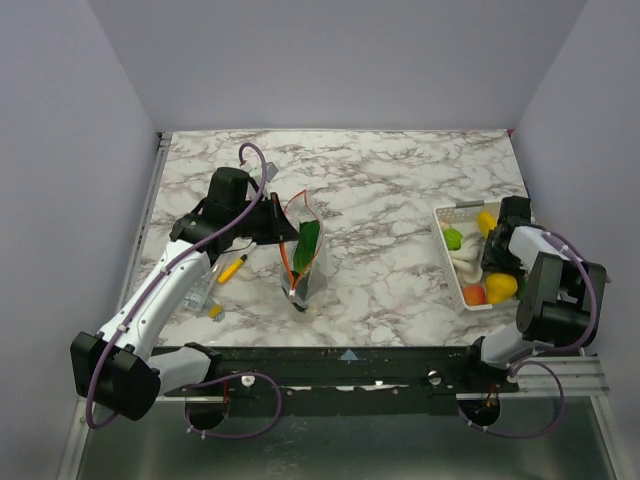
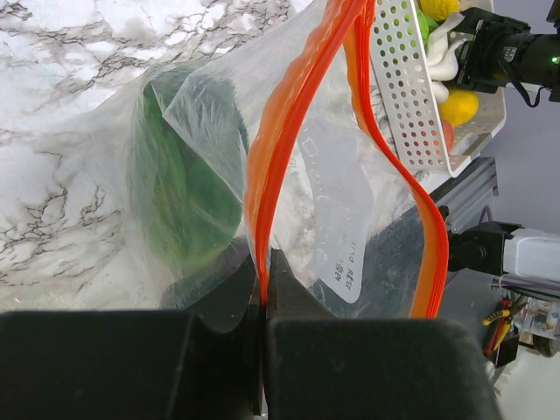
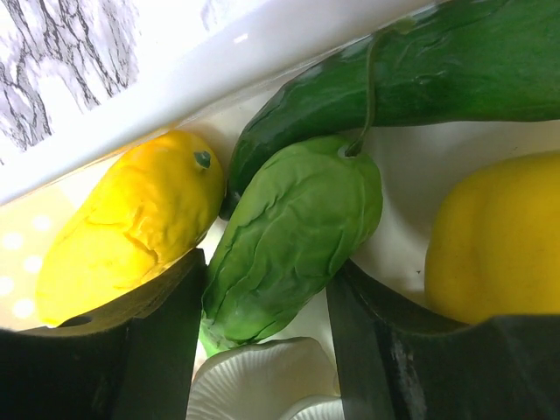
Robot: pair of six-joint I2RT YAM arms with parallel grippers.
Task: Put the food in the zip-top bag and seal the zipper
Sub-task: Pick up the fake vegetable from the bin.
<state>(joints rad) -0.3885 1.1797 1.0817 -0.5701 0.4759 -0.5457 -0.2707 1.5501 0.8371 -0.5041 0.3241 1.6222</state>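
Note:
The clear zip-top bag [image 1: 305, 262] stands upright at the table's middle, its mouth open, with a dark green vegetable [image 2: 179, 192] inside. My left gripper [image 2: 264, 289] is shut on one side of the red-orange zipper strip [image 2: 289, 114] and holds it up; the strip's other side [image 2: 420, 219] bows away. My right gripper [image 3: 267, 324] is down in the white tray [image 1: 445, 245], its fingers pressed against both sides of the leafy green vegetable [image 3: 289, 227]. Beside it lie a yellow piece [image 3: 131, 227], a cucumber [image 3: 420, 79], a yellow pepper [image 3: 499, 245] and a white mushroom [image 3: 262, 381]. An orange-red peach [image 1: 474, 294] lies at the tray's near end.
A short yellow pen [image 1: 232, 269] and a small clear plastic item [image 1: 200, 295] lie left of the bag under my left arm. The tray sits at the table's right edge. Grey walls enclose the table on three sides.

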